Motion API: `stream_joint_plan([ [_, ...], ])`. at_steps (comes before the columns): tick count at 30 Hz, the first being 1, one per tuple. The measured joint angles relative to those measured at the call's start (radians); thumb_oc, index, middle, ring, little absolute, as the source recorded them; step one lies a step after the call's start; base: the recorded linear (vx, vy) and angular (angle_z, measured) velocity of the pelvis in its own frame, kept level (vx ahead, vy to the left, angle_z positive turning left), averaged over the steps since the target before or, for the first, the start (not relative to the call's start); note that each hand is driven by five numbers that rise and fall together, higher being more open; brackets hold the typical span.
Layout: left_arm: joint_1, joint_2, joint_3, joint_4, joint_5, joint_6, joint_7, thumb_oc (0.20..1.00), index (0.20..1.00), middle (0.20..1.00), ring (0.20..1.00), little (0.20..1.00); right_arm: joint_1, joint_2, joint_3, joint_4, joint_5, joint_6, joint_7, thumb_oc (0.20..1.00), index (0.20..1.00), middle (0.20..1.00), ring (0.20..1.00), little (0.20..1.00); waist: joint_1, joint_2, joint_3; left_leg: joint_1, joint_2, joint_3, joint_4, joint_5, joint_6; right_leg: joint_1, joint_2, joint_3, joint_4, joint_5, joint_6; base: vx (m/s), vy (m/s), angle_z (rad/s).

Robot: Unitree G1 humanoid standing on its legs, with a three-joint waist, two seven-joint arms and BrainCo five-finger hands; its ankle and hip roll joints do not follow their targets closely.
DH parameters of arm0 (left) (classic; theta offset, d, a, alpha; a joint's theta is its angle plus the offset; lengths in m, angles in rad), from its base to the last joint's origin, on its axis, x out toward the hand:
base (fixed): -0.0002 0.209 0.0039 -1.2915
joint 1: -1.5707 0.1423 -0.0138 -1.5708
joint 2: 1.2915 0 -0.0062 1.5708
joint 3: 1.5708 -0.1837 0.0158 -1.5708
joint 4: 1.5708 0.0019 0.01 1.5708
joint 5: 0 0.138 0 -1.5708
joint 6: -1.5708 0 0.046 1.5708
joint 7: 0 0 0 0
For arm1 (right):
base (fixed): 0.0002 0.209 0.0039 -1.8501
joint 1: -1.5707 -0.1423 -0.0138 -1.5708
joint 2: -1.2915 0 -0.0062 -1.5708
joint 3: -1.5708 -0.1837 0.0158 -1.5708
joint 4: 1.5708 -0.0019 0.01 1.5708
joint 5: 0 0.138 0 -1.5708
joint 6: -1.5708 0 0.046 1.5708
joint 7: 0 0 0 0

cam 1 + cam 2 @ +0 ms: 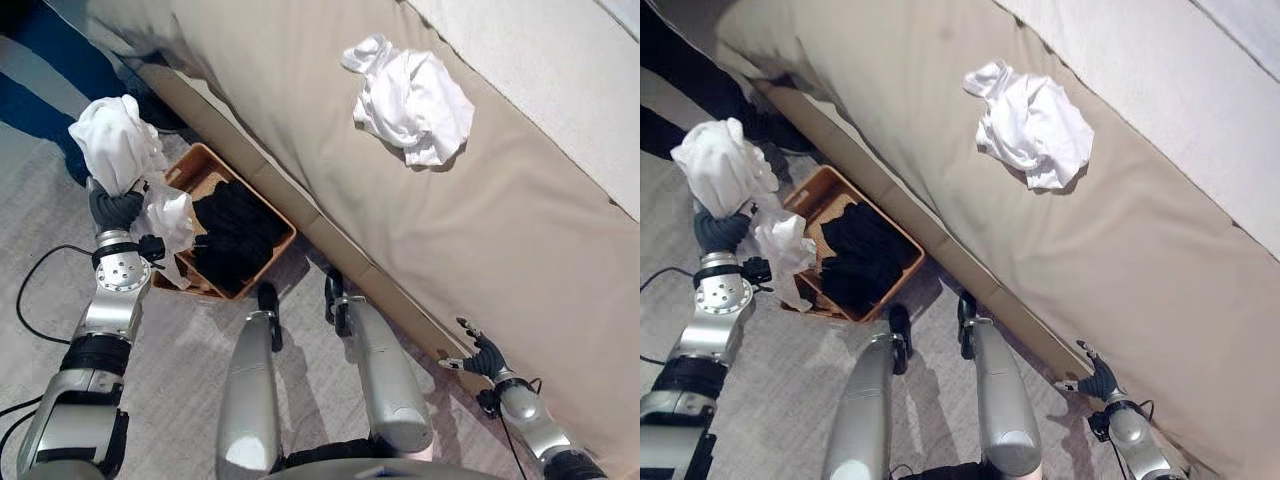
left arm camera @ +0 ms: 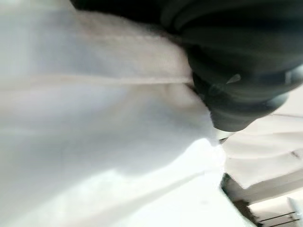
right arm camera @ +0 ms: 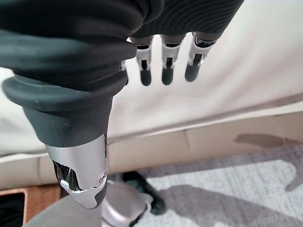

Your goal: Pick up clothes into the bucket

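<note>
My left hand (image 1: 114,210) is raised beside the basket with its fingers closed in a bunched white garment (image 1: 115,140). One end of that garment hangs down over the basket's near corner, and the cloth (image 2: 94,142) presses close against the hand in the left wrist view. The brown wooden basket (image 1: 190,170) stands on the floor against the bed and holds black clothes (image 1: 235,235). A second white garment (image 1: 410,100) lies crumpled on the beige bed. My right hand (image 1: 482,354) is low at the bed's edge, open and holding nothing, its fingers (image 3: 163,66) straight.
The beige bed (image 1: 520,230) runs diagonally across the view, its base board (image 3: 203,142) meeting the grey carpet (image 1: 190,350). A white cover (image 1: 560,70) lies further back on the bed. A person in blue trousers stands beyond the basket.
</note>
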Motion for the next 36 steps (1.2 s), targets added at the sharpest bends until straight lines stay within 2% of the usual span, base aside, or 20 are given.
stream_joint_plan([
  [7,-0.056,-0.012,-0.022,0.053,-0.021,0.0,0.007,0.2,0.2,0.2,0.2,0.2,-0.004,-0.01,0.004,-0.015,0.034,-0.022,-0.044,1.0,1.0,1.0,1.0,1.0,-0.02,-0.006,-0.003,-0.165,0.003,-0.024,0.091,-0.008,0.003,-0.144,0.004,-0.009,0.064,-0.008,0.003,-0.05,-0.026,0.04],
  [15,-0.154,-0.056,-0.051,0.135,-0.144,-0.003,0.011,0.2,0.2,0.2,0.2,0.2,-0.008,-0.01,0.009,-0.024,0.063,-0.026,-0.093,1.0,1.0,1.0,1.0,1.0,-0.044,-0.011,-0.006,-0.311,0.0,-0.036,0.121,0.0,0.015,-0.279,0.003,-0.018,0.086,-0.008,0.005,-0.01,-0.025,0.03],
  [16,-0.168,-0.065,-0.054,0.159,-0.164,-0.003,0.011,0.727,0.727,0.727,0.727,0.727,-0.009,-0.01,0.01,-0.023,0.064,-0.027,-0.102,1.0,1.0,1.0,1.0,1.0,-0.047,-0.011,-0.007,-0.328,0.001,-0.039,0.126,0.0,0.016,-0.294,0.004,-0.021,0.087,-0.007,0.006,0.0,-0.02,-0.04],
  [17,-0.172,-0.073,-0.054,0.173,-0.17,-0.003,0.011,1.0,1.0,1.0,1.0,1.0,-0.009,-0.009,0.01,-0.022,0.068,-0.027,-0.105,1.0,1.0,1.0,1.0,1.0,-0.048,-0.011,-0.007,-0.334,0.003,-0.039,0.131,0.001,0.016,-0.299,0.005,-0.022,0.09,-0.005,0.008,0.0,-0.038,-0.07],
  [20,-0.209,-0.107,-0.056,0.246,-0.207,0.002,0.01,1.0,1.0,1.0,1.0,1.0,-0.009,-0.008,0.021,-0.018,0.072,-0.028,-0.116,1.0,1.0,1.0,1.0,1.0,-0.055,-0.012,-0.007,-0.347,0.005,-0.04,0.135,0.001,0.016,-0.307,0.003,-0.027,0.089,-0.004,0.01,0.0,-0.019,0.02],
  [30,-0.225,-0.105,-0.05,0.285,-0.239,0.002,0.032,1.0,1.0,1.0,1.0,1.0,-0.016,-0.001,0.039,-0.023,0.072,-0.038,-0.145,1.0,1.0,1.0,1.0,1.0,-0.072,-0.014,-0.009,-0.341,0.006,-0.039,0.109,0.006,0.012,-0.299,0.003,-0.034,0.061,0.013,0.014,0.0,-0.003,0.01],
  [36,-0.117,-0.173,0.029,0.272,-0.297,0.02,0.053,1.0,1.0,1.0,1.0,1.0,-0.054,0.03,0.042,-0.066,0.073,-0.034,-0.164,1.0,1.0,1.0,1.0,1.0,-0.061,-0.017,-0.011,-0.224,0.0,-0.027,0.006,0.026,0.017,-0.193,-0.002,-0.033,-0.022,0.028,0.012,0.0,-0.001,0.01],
])
